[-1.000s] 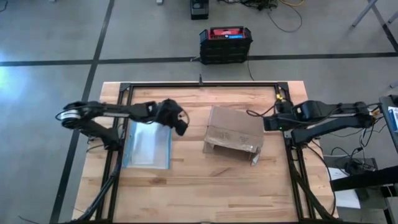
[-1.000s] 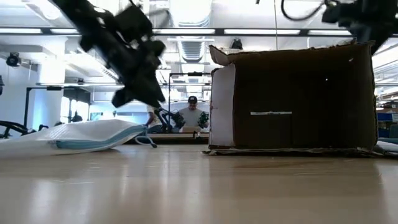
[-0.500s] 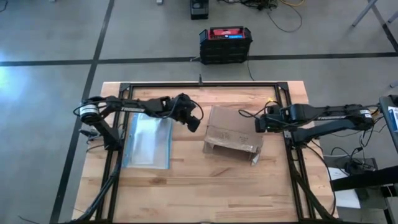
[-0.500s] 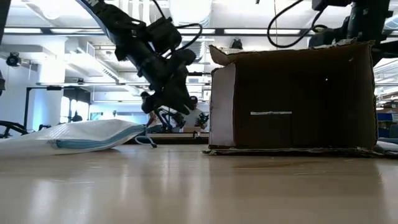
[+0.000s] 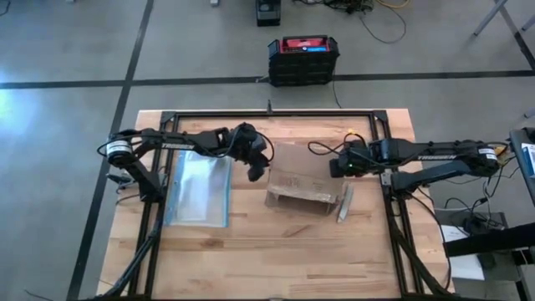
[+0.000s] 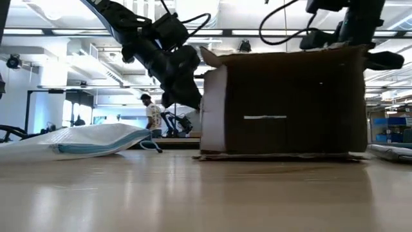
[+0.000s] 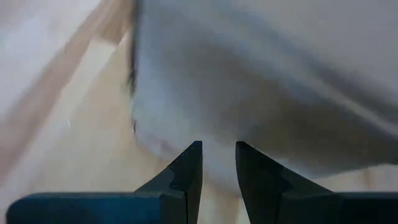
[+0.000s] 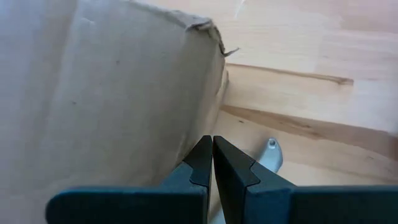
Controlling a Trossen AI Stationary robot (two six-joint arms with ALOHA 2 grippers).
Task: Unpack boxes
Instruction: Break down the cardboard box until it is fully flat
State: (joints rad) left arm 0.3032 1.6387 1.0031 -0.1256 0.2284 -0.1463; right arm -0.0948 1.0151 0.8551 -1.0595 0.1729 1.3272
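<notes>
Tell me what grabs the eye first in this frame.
The brown box at mid-table, flanked by both arms: the left gripper at its left end, fingers slightly apart, and the right gripper, shut, at its right end. A clear pouch lies flat to the left, and a black-and-red case sits on the floor beyond the table.

Top-down shot is evenly lit, only soft shadows on the counter [image 5: 251, 251]. Low shot is backlit by ceiling strip lights [image 6: 58, 31], so the box [image 6: 283, 103] face goes dark and the counter shows glare. Left wrist shot is heavily blurred; the right wrist one is sharper.
</notes>
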